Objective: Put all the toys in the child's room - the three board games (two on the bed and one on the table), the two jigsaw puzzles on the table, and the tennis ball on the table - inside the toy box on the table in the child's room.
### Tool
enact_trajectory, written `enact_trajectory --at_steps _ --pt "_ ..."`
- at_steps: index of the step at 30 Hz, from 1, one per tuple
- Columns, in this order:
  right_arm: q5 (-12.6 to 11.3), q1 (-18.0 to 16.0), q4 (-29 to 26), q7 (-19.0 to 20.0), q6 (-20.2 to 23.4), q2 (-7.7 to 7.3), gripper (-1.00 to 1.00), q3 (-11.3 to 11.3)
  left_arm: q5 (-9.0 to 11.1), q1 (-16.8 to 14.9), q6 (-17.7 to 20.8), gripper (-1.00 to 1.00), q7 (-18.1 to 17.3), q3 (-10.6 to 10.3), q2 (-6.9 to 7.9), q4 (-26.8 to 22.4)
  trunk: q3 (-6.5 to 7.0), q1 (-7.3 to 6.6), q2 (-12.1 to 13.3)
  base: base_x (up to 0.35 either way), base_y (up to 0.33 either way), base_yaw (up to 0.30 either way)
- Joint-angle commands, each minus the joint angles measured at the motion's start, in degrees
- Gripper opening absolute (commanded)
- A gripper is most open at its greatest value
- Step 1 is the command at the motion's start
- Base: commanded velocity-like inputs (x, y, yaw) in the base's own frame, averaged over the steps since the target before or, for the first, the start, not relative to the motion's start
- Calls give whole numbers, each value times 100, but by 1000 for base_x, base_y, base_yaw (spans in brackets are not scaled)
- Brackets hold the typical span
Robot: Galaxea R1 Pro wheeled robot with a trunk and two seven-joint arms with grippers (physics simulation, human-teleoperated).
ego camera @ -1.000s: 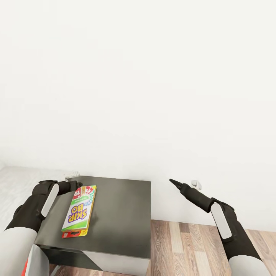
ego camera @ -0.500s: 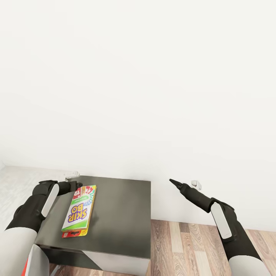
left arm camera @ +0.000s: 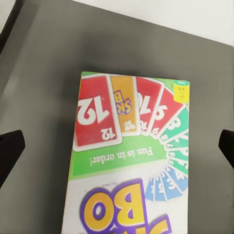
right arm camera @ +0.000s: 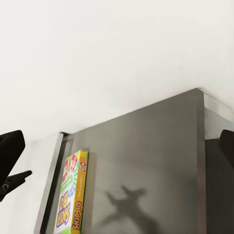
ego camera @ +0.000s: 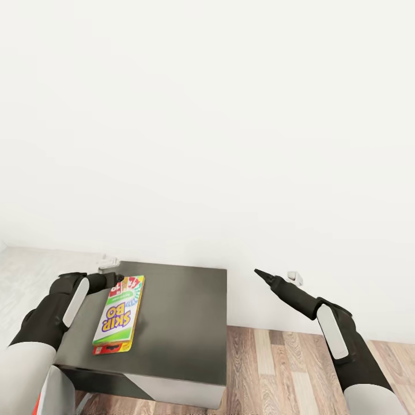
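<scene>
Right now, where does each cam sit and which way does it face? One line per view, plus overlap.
Head view: on the head, facing forward and down at the dark table end, white wall and wood floor; both arms show, left gripper beside the Skip-Bo box, right gripper off the table.
Left wrist view: above the Skip-Bo box, looking down; dark fingertips at both edges.
Right wrist view: beside the table, looking across it; fingertips at both edges.
Shared: all three see box and table.
</scene>
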Motion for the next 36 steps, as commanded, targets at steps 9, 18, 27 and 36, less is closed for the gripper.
enact_trajectory --at_steps 9,18,27,36 --pt "-16 -5 5 9 42 1 100 -11 17 -4 -19 100 1 6 -3 67 -95 3 -12 0 0 0" --pt "-14 -5 15 15 42 1 100 -11 17 -4 -24 100 1 6 -2 75 -179 3 -12 0 0 0" --pt "-14 -5 16 15 42 1 100 -14 17 -4 -24 100 -7 6 -1 76 -263 3 -12 0 0 0" --pt "-14 -5 45 15 42 1 100 -18 17 -4 -24 100 -8 6 -6 76 -347 3 -12 0 0 0"
